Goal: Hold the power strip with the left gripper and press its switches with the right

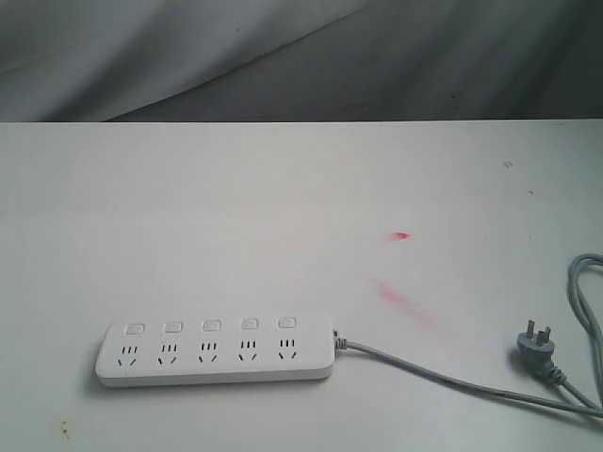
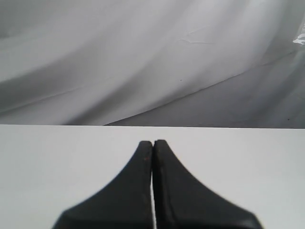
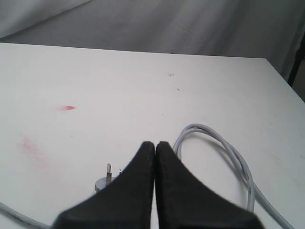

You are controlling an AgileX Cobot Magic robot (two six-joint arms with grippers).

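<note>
The long white power strip (image 1: 217, 350) lies flat near the table's front left in the exterior view. Its five small switches (image 1: 210, 326) run in a row above the sockets. A grey cord (image 1: 443, 379) leads right to the plug (image 1: 538, 346). Neither arm shows in the exterior view. My left gripper (image 2: 153, 143) is shut with nothing in it, over bare white table; the strip is out of its view. My right gripper (image 3: 155, 144) is shut and empty, hovering by the plug (image 3: 104, 181) and the looped cord (image 3: 228, 151).
The white table (image 1: 283, 207) carries red smears (image 1: 403, 299) and a small red mark (image 1: 401, 235) right of the middle. Grey draped cloth (image 1: 283, 56) hangs behind the far edge. The table's right edge (image 3: 286, 86) shows in the right wrist view.
</note>
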